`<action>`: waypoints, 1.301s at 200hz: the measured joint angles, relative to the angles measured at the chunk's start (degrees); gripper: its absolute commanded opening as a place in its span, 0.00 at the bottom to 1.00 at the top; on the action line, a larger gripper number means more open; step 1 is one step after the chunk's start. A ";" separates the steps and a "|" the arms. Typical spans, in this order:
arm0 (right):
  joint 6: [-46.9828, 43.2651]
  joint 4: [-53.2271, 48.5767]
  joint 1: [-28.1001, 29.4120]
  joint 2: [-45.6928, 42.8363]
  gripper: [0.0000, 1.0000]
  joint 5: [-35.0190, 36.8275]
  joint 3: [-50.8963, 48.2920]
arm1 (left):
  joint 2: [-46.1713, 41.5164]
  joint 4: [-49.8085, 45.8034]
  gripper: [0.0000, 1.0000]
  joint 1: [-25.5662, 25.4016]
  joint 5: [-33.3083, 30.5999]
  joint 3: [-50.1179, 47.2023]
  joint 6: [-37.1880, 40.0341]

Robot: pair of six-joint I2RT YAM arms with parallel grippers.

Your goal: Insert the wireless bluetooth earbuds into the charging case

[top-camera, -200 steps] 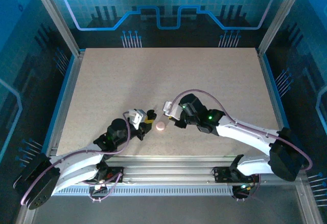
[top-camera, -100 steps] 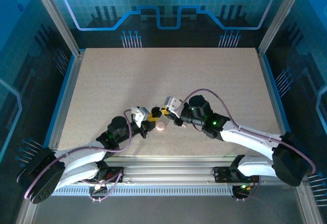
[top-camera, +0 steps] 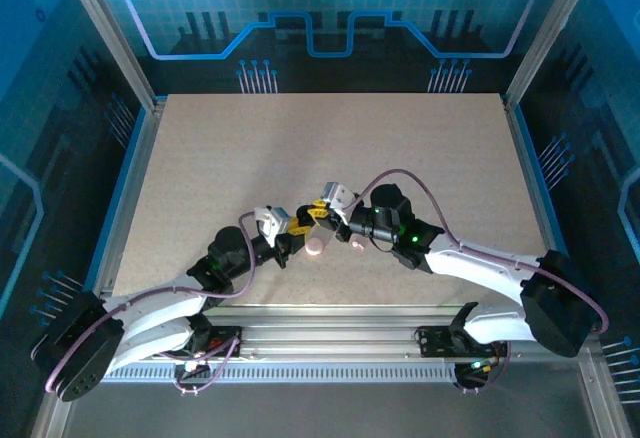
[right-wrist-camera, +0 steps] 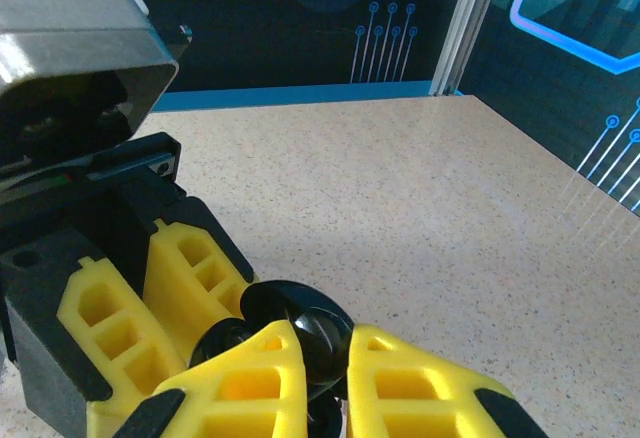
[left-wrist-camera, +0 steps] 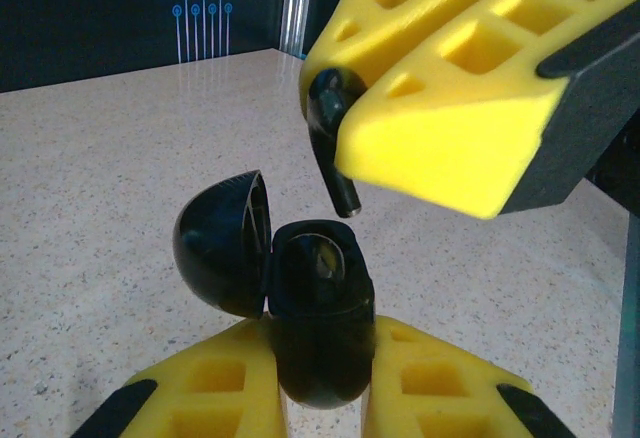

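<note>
Lower centre, the left gripper (left-wrist-camera: 320, 378) clamps the open black case (left-wrist-camera: 315, 298). From the upper right, the right gripper (left-wrist-camera: 390, 53) pinches a black earbud (left-wrist-camera: 335, 163), its stem just above the case and not yet seated. Pink pieces (top-camera: 315, 248) lie on the table (top-camera: 400, 158).

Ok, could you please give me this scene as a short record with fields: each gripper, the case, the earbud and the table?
left gripper: shut on the black charging case
case state: lid open, hinged back to one side
right gripper: shut on a black earbud
earbud position: stem pointing down, just above the open case, not yet inside
table: a pink round case lies beside the grippers
</note>
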 measured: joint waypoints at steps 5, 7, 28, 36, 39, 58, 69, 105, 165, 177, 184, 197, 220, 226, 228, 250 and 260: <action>0.09 0.09 -0.02 0.02 0.12 -0.09 -0.11 | -0.13 0.00 0.08 -0.02 0.00 0.00 0.00; 0.20 0.11 -0.02 0.02 0.12 -0.11 -0.13 | -0.20 0.00 0.08 -0.02 -0.02 0.00 0.00; 0.31 0.68 -0.04 0.11 0.12 -0.15 -0.35 | -0.59 0.31 0.08 -0.02 -0.02 0.00 -0.04; 0.42 0.92 -0.04 0.11 0.12 -0.22 -0.35 | -0.72 0.37 0.08 -0.02 -0.04 0.00 -0.15; 0.44 1.01 -0.04 0.11 0.12 -0.24 -0.35 | -0.79 0.37 0.08 -0.02 -0.04 0.00 -0.22; 0.50 1.66 -0.07 0.13 0.12 -0.26 -0.37 | -1.31 0.37 0.08 -0.02 -0.04 0.00 -0.24; 0.66 2.01 -0.15 0.15 0.12 -0.28 -0.42 | -1.49 0.42 0.08 -0.02 -0.04 0.00 -0.26; 0.92 3.10 -0.39 0.44 0.12 -0.31 -1.03 | -1.62 0.39 0.08 -0.02 -0.02 0.00 -0.42; 1.75 4.81 -0.50 0.83 0.12 -0.74 -1.73 | -1.73 0.83 0.08 -0.07 -0.04 0.00 -0.42; 1.77 5.31 -0.70 0.83 0.12 -1.18 -2.08 | -1.77 0.83 0.08 -0.07 -0.02 0.00 -0.42; 1.77 5.55 -0.81 0.83 0.12 -1.38 -2.25 | -1.77 0.83 0.08 -0.07 -0.02 0.00 -0.42; 1.77 5.95 -0.96 0.83 0.12 -1.68 -2.49 | -1.77 0.83 0.08 -0.09 -0.02 0.00 -0.42; 1.75 6.36 -1.09 0.61 0.12 -2.25 -2.91 | -1.77 0.81 0.08 -0.09 0.04 0.00 -0.42; 1.77 6.45 -1.16 0.61 0.12 -2.47 -2.93 | -1.77 0.81 0.08 -0.09 0.09 0.00 -0.42; 1.77 6.45 -1.18 0.61 0.12 -2.58 -2.93 | -1.77 0.83 0.08 -0.11 0.11 0.00 -0.42; 1.77 6.45 -1.44 0.61 0.13 -3.28 -2.93 | -1.77 0.83 0.08 -0.13 0.15 0.00 -0.39; 1.77 6.43 -1.44 0.61 0.14 -3.37 -2.95 | -1.77 0.83 0.08 -0.13 0.15 0.00 -0.39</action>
